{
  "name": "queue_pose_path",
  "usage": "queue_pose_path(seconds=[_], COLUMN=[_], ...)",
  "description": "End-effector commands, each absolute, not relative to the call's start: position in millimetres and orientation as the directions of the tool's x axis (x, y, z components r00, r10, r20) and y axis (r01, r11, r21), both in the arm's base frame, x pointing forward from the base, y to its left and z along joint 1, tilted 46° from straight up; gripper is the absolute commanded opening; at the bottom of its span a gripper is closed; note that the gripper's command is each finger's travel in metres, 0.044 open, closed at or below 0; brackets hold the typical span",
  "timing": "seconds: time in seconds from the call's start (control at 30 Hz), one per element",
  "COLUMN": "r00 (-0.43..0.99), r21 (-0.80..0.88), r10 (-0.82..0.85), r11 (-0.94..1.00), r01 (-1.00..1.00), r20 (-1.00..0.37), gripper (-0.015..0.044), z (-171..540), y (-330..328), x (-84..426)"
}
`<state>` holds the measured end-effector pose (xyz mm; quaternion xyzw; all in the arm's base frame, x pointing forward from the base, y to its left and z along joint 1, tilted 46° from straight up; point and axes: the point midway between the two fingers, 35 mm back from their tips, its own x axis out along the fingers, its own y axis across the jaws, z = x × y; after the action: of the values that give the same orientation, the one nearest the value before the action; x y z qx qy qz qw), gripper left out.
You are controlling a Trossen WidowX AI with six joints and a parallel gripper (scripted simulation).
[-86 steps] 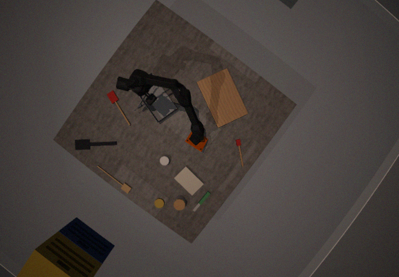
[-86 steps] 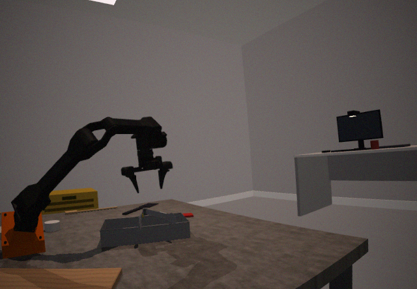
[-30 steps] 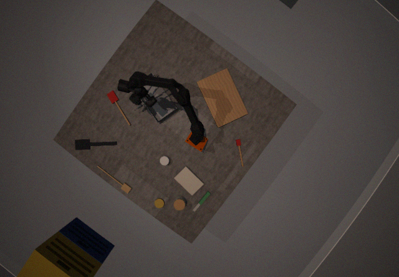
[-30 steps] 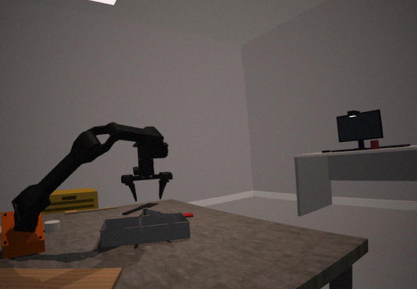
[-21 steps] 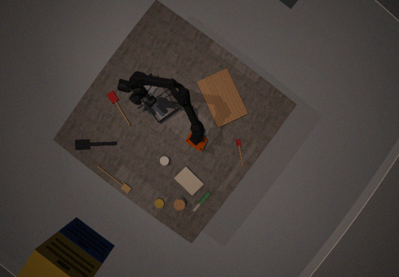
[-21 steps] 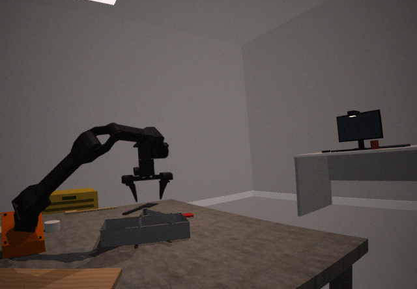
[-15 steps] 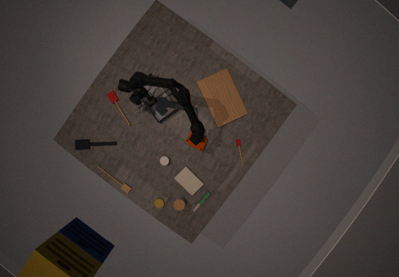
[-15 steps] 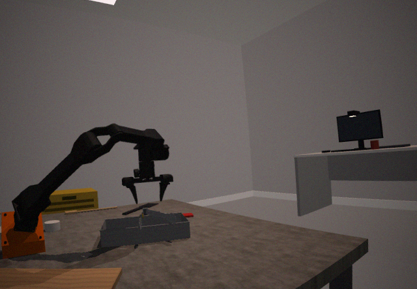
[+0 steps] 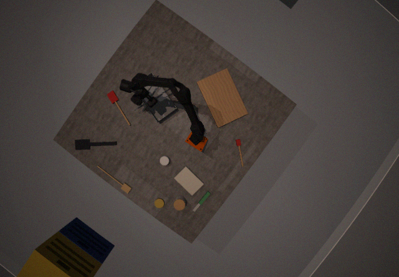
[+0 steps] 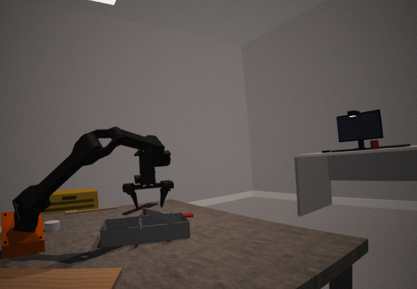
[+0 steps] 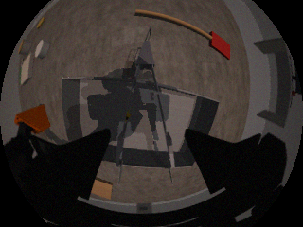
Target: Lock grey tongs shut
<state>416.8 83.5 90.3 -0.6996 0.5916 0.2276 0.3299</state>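
The grey tongs (image 10: 158, 215) (image 11: 146, 56) lie open across the roasting tin (image 9: 167, 115) (image 10: 148, 237) (image 11: 205, 113). In the wrist view their joined end reaches over the far wall and their two spread arms run down past the near wall. The arm hides most of them in the top view. My gripper (image 10: 149, 207) (image 11: 148, 132) is open and empty, pointing down above the tin and tongs. In the wrist view the tong arms show between its two fingers. The wooden board (image 9: 222, 98) (image 10: 57, 279) (image 11: 102, 189) lies flat on the table, apart from the tin.
A red-headed spatula (image 9: 112, 97) (image 10: 187, 215) (image 11: 220, 44) lies beyond the tin. A black spatula (image 9: 82, 144), a white cylinder (image 9: 164, 160) (image 10: 52, 225) (image 11: 42, 48) and a pale block (image 9: 188, 181) are elsewhere on the table. The orange arm base (image 9: 202, 143) (image 10: 23, 247) stands between block and board.
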Motion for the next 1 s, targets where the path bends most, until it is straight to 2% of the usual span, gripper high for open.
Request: queue_pose_path(seconds=[0.0, 0.97], r00=[0.198, 0.199], r21=[-0.191, -0.192], r10=[-0.68, -0.682], r11=[-0.086, -0.087], r01=[-0.978, -0.978], r20=[-0.706, -0.704], gripper=[0.044, 0.044], z=[86, 54], y=[79, 46], x=[418, 425])
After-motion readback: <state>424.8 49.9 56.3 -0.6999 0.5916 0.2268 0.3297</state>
